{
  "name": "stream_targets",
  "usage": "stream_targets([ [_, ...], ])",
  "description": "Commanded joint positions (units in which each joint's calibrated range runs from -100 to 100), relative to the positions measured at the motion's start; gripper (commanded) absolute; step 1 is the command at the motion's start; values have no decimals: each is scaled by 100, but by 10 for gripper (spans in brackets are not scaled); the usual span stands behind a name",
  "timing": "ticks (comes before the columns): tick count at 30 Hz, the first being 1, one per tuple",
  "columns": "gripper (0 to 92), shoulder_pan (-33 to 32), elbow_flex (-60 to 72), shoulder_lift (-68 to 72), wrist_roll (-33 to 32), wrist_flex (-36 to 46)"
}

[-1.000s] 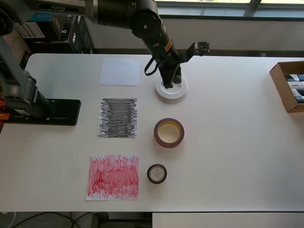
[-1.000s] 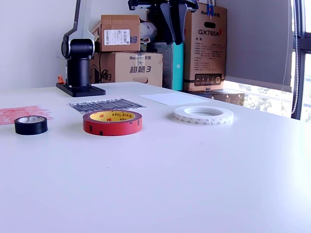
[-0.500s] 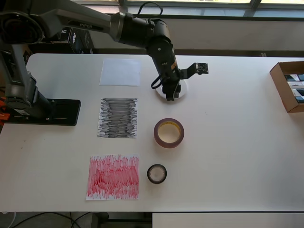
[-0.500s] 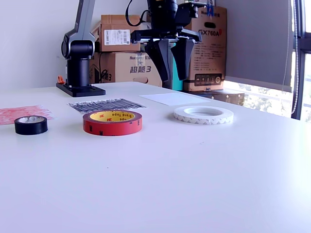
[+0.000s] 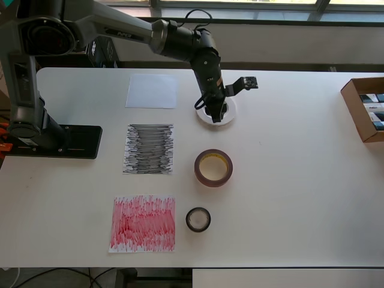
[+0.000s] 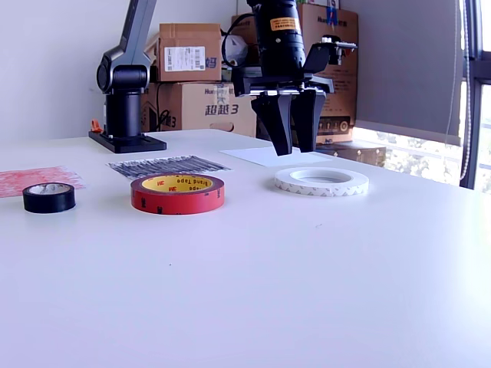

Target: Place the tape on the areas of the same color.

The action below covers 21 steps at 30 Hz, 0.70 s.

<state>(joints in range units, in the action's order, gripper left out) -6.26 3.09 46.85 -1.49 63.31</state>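
Note:
The white tape ring [image 5: 231, 112] [image 6: 322, 182] lies flat on the table, right of the plain white sheet [image 5: 152, 90] [image 6: 272, 156] in the overhead view. My gripper [image 5: 216, 114] [image 6: 294, 149] is open and empty, fingers pointing down just above the ring's far-left rim in the exterior view. The red-brown ring [image 5: 213, 182] [image 6: 177, 195] lies right of the black scribbled sheet [image 5: 149, 149] [image 6: 167, 165]. The small black ring [image 5: 188, 220] [image 6: 48, 201] lies right of the red scribbled sheet [image 5: 143, 223] [image 6: 34, 179].
The arm's black base [image 5: 54, 141] [image 6: 125, 100] stands at the overhead view's left. An open cardboard box [image 5: 366, 108] sits at the table's right edge. Stacked cartons [image 6: 207, 107] stand behind the table.
The gripper has come down from high above the table to just over the white ring, shifting to the exterior view's right. The tapes and sheets have not moved.

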Motion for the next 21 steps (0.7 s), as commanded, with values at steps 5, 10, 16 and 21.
stream_targets([
  [5, 479, 40, 32, 311, -24, 37],
  [10, 479, 56, -14, 376, -16, -183],
  [16, 479, 48, -14, 451, -16, -183],
  [21, 479, 56, -14, 507, -7, -183],
])
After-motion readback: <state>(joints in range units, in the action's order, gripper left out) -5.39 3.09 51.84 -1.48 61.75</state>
